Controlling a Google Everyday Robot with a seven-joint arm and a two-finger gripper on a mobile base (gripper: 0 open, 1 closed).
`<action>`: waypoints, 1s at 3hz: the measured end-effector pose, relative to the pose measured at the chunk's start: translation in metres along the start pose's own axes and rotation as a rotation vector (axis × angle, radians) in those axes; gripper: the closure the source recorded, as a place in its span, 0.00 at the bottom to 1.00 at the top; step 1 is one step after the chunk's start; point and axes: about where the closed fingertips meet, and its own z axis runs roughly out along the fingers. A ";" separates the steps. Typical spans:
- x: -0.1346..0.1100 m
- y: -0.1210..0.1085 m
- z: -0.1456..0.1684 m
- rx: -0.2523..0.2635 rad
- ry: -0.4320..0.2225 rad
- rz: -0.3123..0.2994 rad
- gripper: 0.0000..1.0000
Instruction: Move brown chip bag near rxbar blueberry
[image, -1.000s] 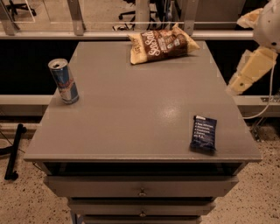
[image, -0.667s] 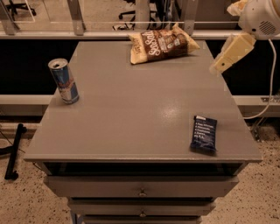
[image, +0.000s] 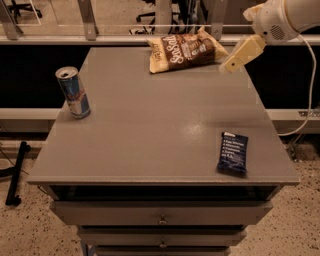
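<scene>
The brown chip bag (image: 185, 50) lies flat at the far edge of the grey table (image: 150, 125), right of centre, with white "Sea Salt" lettering showing. The rxbar blueberry (image: 233, 152) lies flat near the front right corner, dark navy with a white top patch. My gripper (image: 239, 55) hangs from the white arm at the upper right, above the table's far right edge, just right of the chip bag and not touching it. It holds nothing that I can see.
A blue-silver drink can (image: 73, 92) stands upright at the table's left side. Drawers (image: 162, 214) sit under the tabletop. A rail and chair legs run behind the table. A cable hangs at the right.
The arm has swung leftward and inward from beyond the table's right edge towards the chip bag. The bag, bar and can have not moved.
</scene>
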 end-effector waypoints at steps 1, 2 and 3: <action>-0.003 0.004 0.014 -0.008 -0.052 0.013 0.00; -0.008 0.008 0.066 -0.026 -0.124 0.074 0.00; -0.011 -0.009 0.122 0.018 -0.187 0.152 0.00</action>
